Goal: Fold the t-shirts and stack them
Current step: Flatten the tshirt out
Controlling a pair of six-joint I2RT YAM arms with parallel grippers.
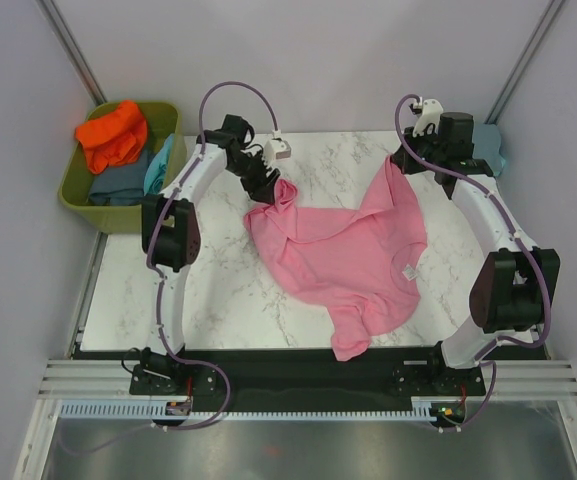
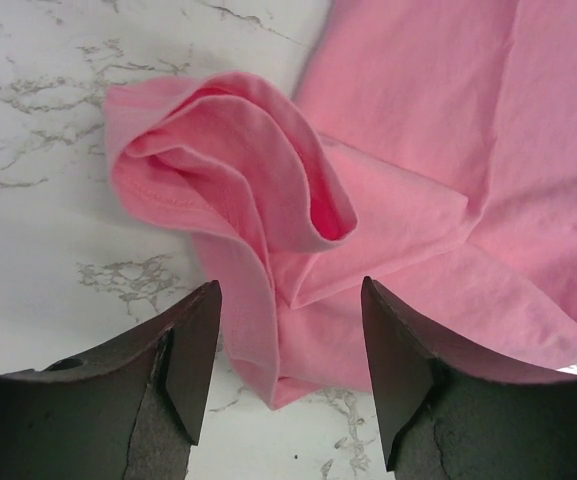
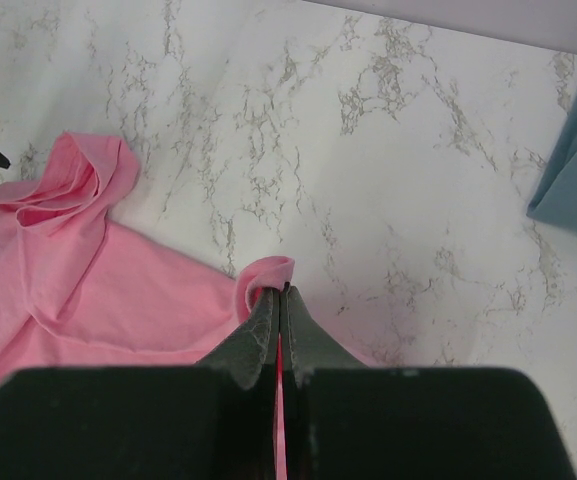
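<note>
From the overhead camera I see the pink t-shirt (image 1: pixel 343 255) spread loosely over the middle of the marble desk (image 1: pixel 218 290), rumpled and not flat, with one end trailing to the near edge and its white label (image 1: pixel 408 270) showing on the right side. My left gripper (image 1: pixel 265 190) sits low at the shirt's far-left corner. In its wrist view the left gripper (image 2: pixel 288 300) has its jaws spread wide, and a bunched, rolled fold of the pink t-shirt (image 2: pixel 268 190) lies just ahead of them, with some cloth lying between the two fingers but nothing clamped. My right gripper (image 1: pixel 400 160) is at the shirt's far-right corner, where the cloth rises in a peak up to it. Its wrist view shows the right gripper (image 3: pixel 280 292) pressed together on the pink t-shirt (image 3: pixel 118 290), a thin strip of pink caught between the fingers and a small curl of fabric at their tips. An olive-green tub (image 1: pixel 78 195) stands off the desk's far-left corner holding an orange t-shirt (image 1: pixel 113 135) on top of a slate-blue t-shirt (image 1: pixel 123 185), with a turquoise t-shirt (image 1: pixel 158 165) at its right rim. A grey-blue t-shirt (image 1: pixel 493 155) lies at the far-right corner, just beyond the right arm.
</note>
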